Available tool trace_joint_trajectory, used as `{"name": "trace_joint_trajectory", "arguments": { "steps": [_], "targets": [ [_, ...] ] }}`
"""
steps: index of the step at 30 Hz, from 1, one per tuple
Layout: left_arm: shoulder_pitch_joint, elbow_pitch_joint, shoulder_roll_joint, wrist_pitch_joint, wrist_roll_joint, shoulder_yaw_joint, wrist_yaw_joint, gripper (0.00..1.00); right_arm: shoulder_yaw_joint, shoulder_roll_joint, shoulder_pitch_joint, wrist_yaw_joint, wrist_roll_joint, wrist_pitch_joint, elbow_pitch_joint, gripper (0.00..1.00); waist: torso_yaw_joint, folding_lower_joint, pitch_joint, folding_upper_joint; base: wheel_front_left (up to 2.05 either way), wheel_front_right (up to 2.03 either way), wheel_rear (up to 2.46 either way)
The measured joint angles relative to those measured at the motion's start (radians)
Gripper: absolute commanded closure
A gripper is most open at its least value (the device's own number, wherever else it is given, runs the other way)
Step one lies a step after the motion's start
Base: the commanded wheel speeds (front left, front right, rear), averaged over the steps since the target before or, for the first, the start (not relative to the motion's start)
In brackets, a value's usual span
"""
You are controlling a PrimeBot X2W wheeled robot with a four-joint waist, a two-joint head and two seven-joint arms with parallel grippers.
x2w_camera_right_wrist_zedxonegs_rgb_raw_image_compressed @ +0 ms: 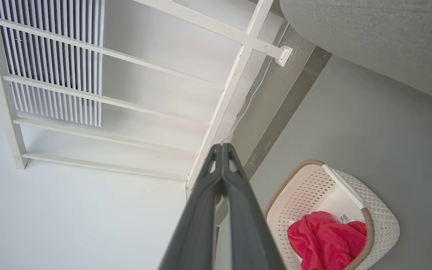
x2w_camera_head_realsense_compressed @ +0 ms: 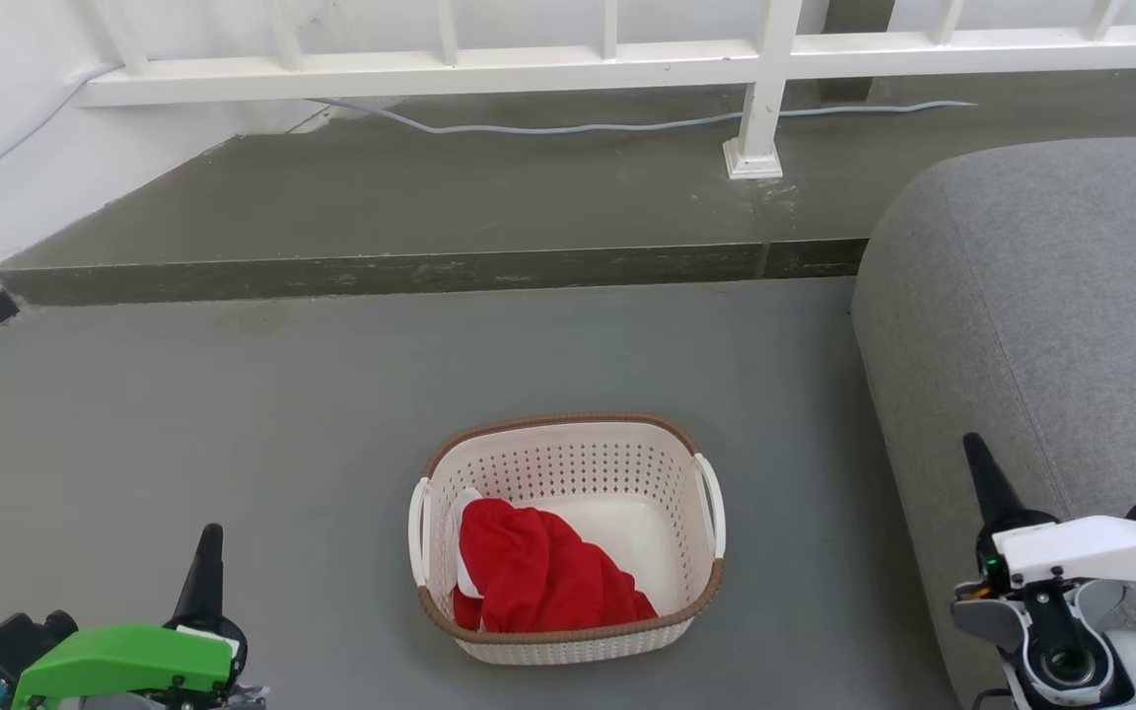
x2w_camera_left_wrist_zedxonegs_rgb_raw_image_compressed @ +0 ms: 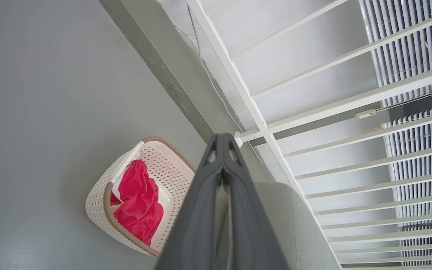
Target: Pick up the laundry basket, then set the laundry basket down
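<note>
Basket: a small rounded-rectangular cream-white plastic laundry basket (x2w_camera_head_realsense_compressed: 578, 463) with perforated walls and a brown woven-look rim. It stands upright on the floor, in front of the robot and between its two arms.
Handles: a slim white loop (x2w_camera_head_realsense_compressed: 418, 532) on each short side, both free of any grip.
Contents: a crumpled red cloth (x2w_camera_head_realsense_compressed: 538, 577) heaped in the near left of the basket, leaving the smooth white bottom bare on the right.
Left gripper (x2w_camera_head_realsense_compressed: 205, 572): low at the near left, well apart from the basket. In its wrist view the two dark fingers (x2w_camera_left_wrist_zedxonegs_rgb_raw_image_compressed: 208, 195) lie pressed together with nothing between them.
Right gripper (x2w_camera_head_realsense_compressed: 987, 483): low at the near right in front of the sofa, also well clear, with its tapered fingers (x2w_camera_right_wrist_zedxonegs_rgb_raw_image_compressed: 204, 202) together and nothing held.
Step in hand: judged only from how things lie, this fits a basket waiting to be lifted or one already set down with the arms drawn back. The pictures do not settle which.
Handling: the shell looks light and stiff; the handles on opposite sides suit one gripper each.
Floor (x2w_camera_head_realsense_compressed: 233, 414): smooth matt grey.
Sofa (x2w_camera_head_realsense_compressed: 1041, 296): rounded and grey, in coarse woven fabric, near the basket's right.
Beyond: a dark raised concrete step (x2w_camera_head_realsense_compressed: 430, 197), a white railing (x2w_camera_head_realsense_compressed: 765, 89) and a pale cable (x2w_camera_head_realsense_compressed: 578, 126).
</note>
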State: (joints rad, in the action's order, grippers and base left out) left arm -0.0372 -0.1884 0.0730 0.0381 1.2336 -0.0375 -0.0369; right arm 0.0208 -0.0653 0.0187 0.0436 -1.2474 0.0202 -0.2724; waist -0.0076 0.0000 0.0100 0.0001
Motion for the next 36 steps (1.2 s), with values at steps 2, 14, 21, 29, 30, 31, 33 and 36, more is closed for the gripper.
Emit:
{"name": "trace_joint_trajectory", "arguments": {
  "steps": [2,14,21,29,30,31,33,36],
  "targets": [
    [0.004,-0.004,0.0,-0.004,0.022,0.002,-0.008,1.0,-0.009,0.0,0.003,0.002,-0.026,-0.005,0.0,1.0,0.0,0.0,0.0,0.0,0.0,0.0,0.0],
    [0.033,-0.033,0.002,-0.039,0.191,0.017,-0.036,1.0,-0.052,0.001,0.015,0.032,-0.175,-0.041,-0.002,1.0,0.003,0.0,-0.003,0.0,0.0,0.0,0.0],
    [0.053,-0.051,0.003,-0.058,0.285,0.032,-0.052,1.0,-0.08,0.001,0.021,0.051,-0.259,-0.067,-0.003,1.0,0.005,0.0,-0.005,0.0,0.0,0.0,0.0],
    [0.066,-0.066,0.004,-0.087,0.395,0.04,-0.073,1.0,-0.11,0.002,0.035,0.071,-0.36,-0.092,-0.004,1.0,0.007,0.0,-0.007,0.0,0.0,0.0,0.0],
    [0.071,-0.067,0.004,-0.089,0.408,0.041,-0.076,1.0,-0.113,0.002,0.035,0.071,-0.37,-0.093,-0.004,1.0,0.007,0.0,-0.007,0.0,0.0,0.0,0.0],
    [0.076,-0.069,0.004,-0.09,0.421,0.042,-0.079,1.0,-0.115,0.002,0.035,0.071,-0.378,-0.093,-0.004,1.0,0.007,0.0,-0.007,0.0,0.0,0.0,0.0],
    [0.083,-0.069,0.004,-0.09,0.427,0.043,-0.079,1.0,-0.116,0.002,0.035,0.071,-0.384,-0.097,-0.005,1.0,0.007,0.0,-0.007,0.0,0.0,0.0,0.0],
    [0.084,-0.072,0.004,-0.09,0.427,0.043,-0.079,1.0,-0.116,0.002,0.035,0.071,-0.385,-0.098,-0.005,1.0,0.008,0.0,-0.007,0.0,0.0,0.0,0.0]
  ]
}}
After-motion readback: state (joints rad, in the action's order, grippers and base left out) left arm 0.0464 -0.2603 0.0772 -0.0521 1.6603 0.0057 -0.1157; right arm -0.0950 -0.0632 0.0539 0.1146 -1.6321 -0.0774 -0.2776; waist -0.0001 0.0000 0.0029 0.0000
